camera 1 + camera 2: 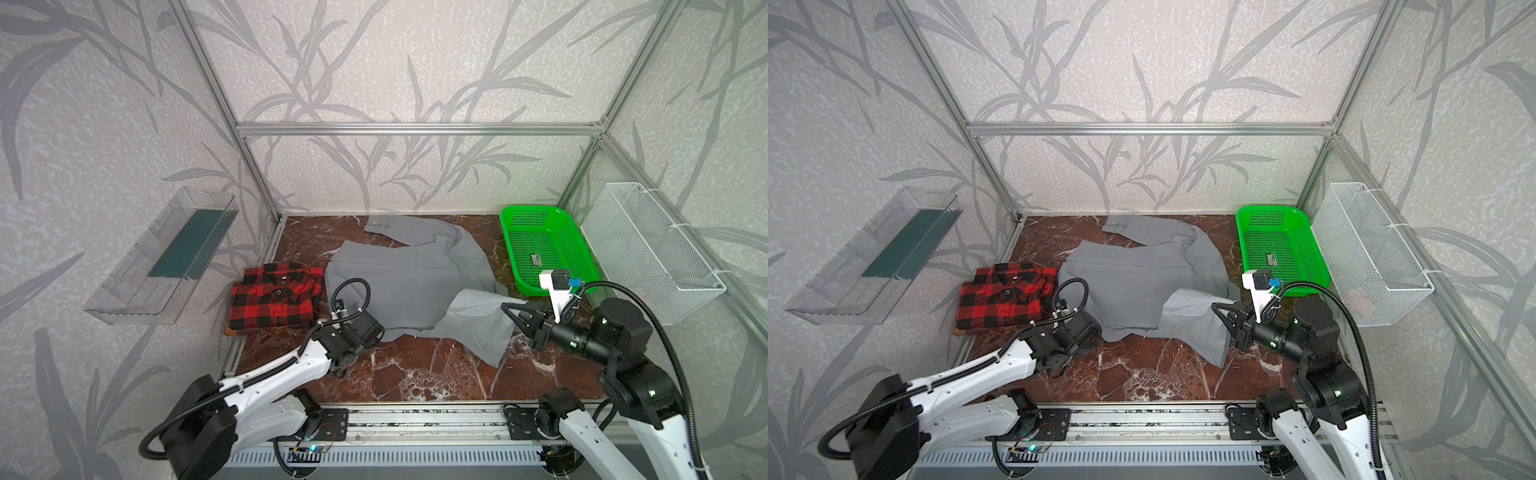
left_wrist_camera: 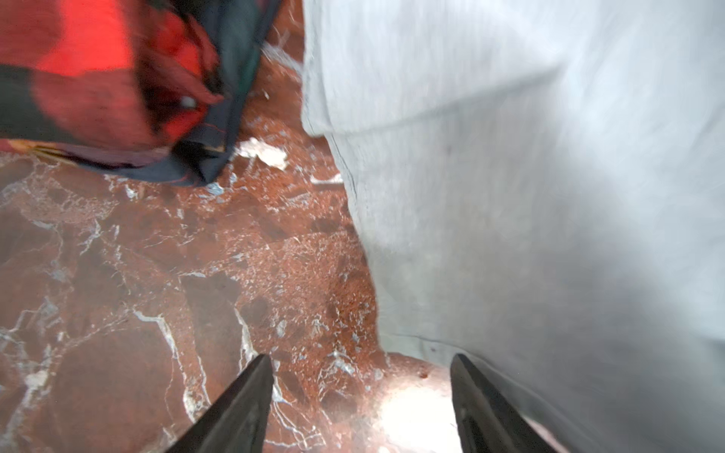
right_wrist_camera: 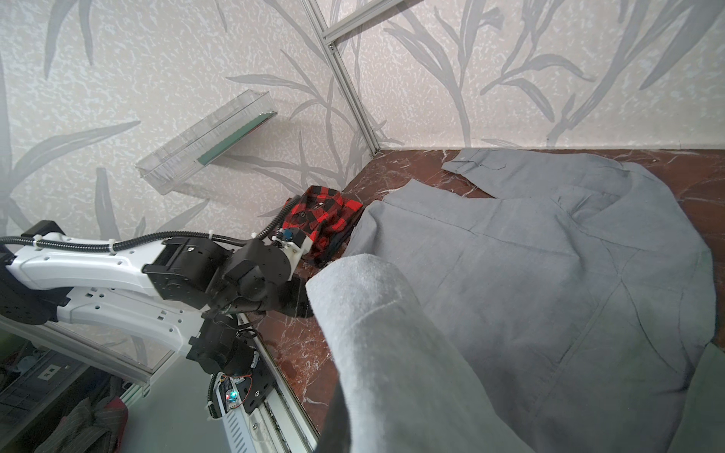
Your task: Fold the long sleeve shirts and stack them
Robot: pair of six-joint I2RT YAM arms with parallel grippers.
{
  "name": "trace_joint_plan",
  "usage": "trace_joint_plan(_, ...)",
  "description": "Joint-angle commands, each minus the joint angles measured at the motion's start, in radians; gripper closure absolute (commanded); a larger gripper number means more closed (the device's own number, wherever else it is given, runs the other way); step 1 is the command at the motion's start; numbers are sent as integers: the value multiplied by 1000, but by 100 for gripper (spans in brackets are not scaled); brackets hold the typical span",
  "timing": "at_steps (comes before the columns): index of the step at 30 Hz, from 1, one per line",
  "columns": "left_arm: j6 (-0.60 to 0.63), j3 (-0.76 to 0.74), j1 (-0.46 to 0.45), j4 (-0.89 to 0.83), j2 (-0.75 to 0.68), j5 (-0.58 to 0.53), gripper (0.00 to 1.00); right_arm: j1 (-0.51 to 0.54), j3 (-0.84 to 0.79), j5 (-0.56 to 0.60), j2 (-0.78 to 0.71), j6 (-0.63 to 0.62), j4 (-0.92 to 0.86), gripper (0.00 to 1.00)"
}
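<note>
The light grey long sleeve shirt [image 1: 407, 282] [image 1: 1142, 282] lies spread out, back up, in the middle of the red marble table. The red-and-black plaid shirt [image 1: 274, 299] [image 1: 1003, 299] rests folded at the left. My right gripper [image 1: 508, 311] [image 1: 1217, 309] is shut on the grey shirt's near right sleeve [image 3: 372, 313] and holds it off the table; the cloth drapes over its fingers [image 3: 337, 412]. My left gripper [image 2: 361, 357] is open and low over bare marble, beside the grey shirt's near left hem [image 2: 431, 345], with nothing between its fingers.
A green plastic basket [image 1: 509, 232] stands at the back right, with a white wire basket [image 1: 652, 249] on the right wall. A clear tray [image 1: 162, 257] hangs on the left wall. Dark cloth [image 2: 219, 157] lies under the plaid shirt. Bare marble [image 1: 415, 374] spans the front.
</note>
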Motion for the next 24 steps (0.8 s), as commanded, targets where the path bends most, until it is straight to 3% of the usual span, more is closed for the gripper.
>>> trace_joint_plan(1, -173, -55, 6, 23, -144, -9, 26, 3, 3, -31, 16, 26, 47, 100)
trace_joint_plan(6, -419, -137, 7, 34, -267, 0, 26, 3, -1, -35, 31, 39, 60, 100)
trace_joint_plan(13, -694, -252, 9, 153, -252, 17, 32, 4, -6, -50, 44, 65, 76, 100)
trace_joint_plan(24, -715, -347, 71, 385, -164, 20, 39, 7, 1, -61, 44, 71, 67, 100)
